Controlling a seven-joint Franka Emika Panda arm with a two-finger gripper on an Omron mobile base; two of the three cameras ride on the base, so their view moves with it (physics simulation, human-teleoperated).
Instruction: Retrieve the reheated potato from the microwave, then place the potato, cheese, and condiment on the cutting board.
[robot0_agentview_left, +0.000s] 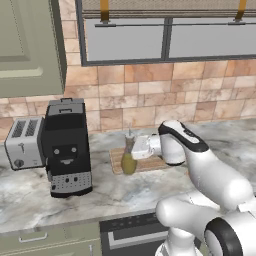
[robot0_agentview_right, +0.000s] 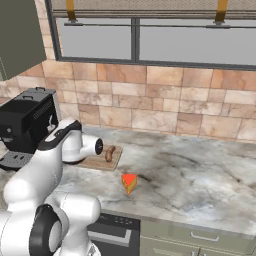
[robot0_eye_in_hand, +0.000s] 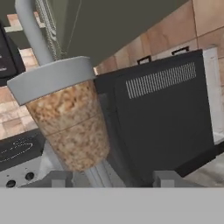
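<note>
The olive-yellow condiment bottle (robot0_agentview_left: 128, 162) stands upright on the left end of the wooden cutting board (robot0_agentview_left: 150, 163). My gripper (robot0_agentview_left: 134, 145) reaches in from the right at the level of its neck. In the hand view the bottle (robot0_eye_in_hand: 72, 127), with its clear neck and pale cap, fills the left half. My gripper (robot0_eye_in_hand: 113, 179) is open, and the neck runs down between the fingertips nearer the left one. The brown potato (robot0_agentview_right: 108, 154) lies on the cutting board (robot0_agentview_right: 95, 161). The orange cheese (robot0_agentview_right: 129, 183) sits on the counter in front of the board. The microwave is out of view.
A black coffee machine (robot0_agentview_left: 66, 147) stands just left of the board, with a silver toaster (robot0_agentview_left: 24, 142) beyond it. A green wall cabinet (robot0_agentview_left: 30, 45) hangs above them. The marble counter (robot0_agentview_right: 200, 170) stretches to the right, and a window runs along the tiled back wall.
</note>
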